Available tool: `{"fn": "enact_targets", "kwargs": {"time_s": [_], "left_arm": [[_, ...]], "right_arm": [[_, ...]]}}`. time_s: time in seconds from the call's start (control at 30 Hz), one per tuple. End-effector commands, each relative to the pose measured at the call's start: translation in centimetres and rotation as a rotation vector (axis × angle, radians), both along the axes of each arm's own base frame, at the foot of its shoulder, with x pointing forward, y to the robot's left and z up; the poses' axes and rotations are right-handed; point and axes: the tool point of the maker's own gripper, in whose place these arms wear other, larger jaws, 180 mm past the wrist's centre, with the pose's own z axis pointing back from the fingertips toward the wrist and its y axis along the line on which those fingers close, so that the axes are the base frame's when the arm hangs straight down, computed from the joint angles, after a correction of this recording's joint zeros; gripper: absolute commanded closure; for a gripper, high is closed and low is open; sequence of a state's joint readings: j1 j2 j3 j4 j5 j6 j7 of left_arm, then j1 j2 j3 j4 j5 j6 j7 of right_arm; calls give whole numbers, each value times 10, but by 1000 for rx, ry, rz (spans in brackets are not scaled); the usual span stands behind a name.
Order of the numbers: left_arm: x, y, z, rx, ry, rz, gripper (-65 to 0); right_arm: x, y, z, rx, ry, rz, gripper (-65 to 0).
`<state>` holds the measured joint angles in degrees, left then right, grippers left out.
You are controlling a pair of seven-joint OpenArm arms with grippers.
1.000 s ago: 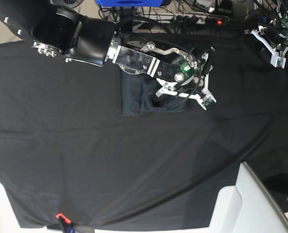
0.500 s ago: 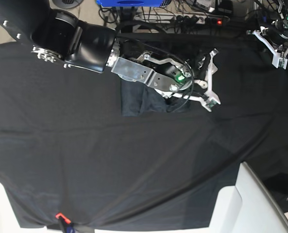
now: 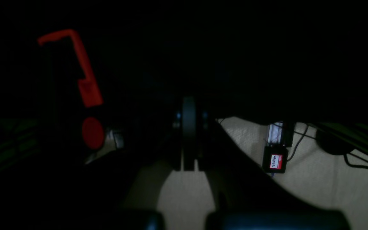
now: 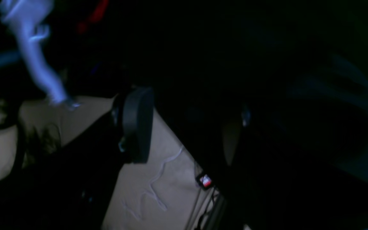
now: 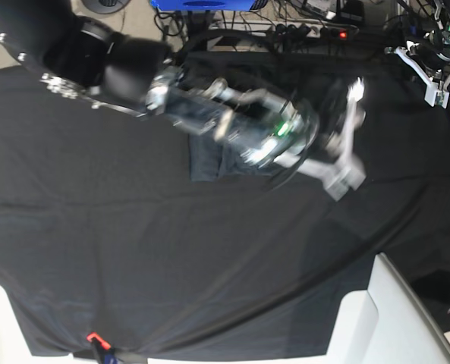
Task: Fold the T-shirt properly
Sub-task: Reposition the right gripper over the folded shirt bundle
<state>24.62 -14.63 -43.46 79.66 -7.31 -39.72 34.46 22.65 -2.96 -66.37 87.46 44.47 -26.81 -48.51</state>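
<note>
The T-shirt (image 5: 206, 157) lies folded into a small dark grey rectangle on the black table cloth (image 5: 133, 250), at the back centre of the base view. My right arm crosses over its right half, blurred by motion. My right gripper (image 5: 349, 136) hangs open past the shirt's right edge, holding nothing. In the right wrist view my right gripper (image 4: 190, 124) shows one dark pad (image 4: 137, 124) well apart from the other, with floor beyond. My left gripper (image 5: 435, 89) is shut at the table's far right corner. The left wrist view shows my left gripper (image 3: 188, 134) with its jaws pressed together and empty.
A white chair or bin (image 5: 391, 318) stands at the front right edge of the table. Cables and a power strip (image 5: 316, 30) run behind the table. A red clamp (image 3: 85, 80) shows in the left wrist view, and another red clip (image 5: 94, 337) sits on the front edge.
My right arm has swung to the right, away from the folded shirt, its gripper open and now blurred. The left gripper stays at the far right corner.
</note>
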Motion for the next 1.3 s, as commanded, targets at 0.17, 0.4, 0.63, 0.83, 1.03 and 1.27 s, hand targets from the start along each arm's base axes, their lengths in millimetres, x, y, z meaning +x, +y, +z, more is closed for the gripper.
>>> {"fn": "enact_targets", "kwargs": {"time_s": [0.17,0.4,0.63,0.83,1.03,1.27], "left_arm": [[-3,19,5,24,4,5,0],[4,19,8,23,-40,1,0],[3,19,9,24,-41,3,0],[3,19,8,23,-40,2,0],[4,18,8,21,-39,-2,0],[3,19,8,23,-40,2,0]], "right_arm": [[29,-74,-16,-42,97,-263,-179],[39,-137,-46,-112,138,-424,-5],[13,-152,-70,-182,155,-435,-3],[-2,-140,-75,-164,192,-430,-3],[3,-141,-84,-172,178,-453,-3],[1,-136,-107,-202,195,-478,-3]]}}
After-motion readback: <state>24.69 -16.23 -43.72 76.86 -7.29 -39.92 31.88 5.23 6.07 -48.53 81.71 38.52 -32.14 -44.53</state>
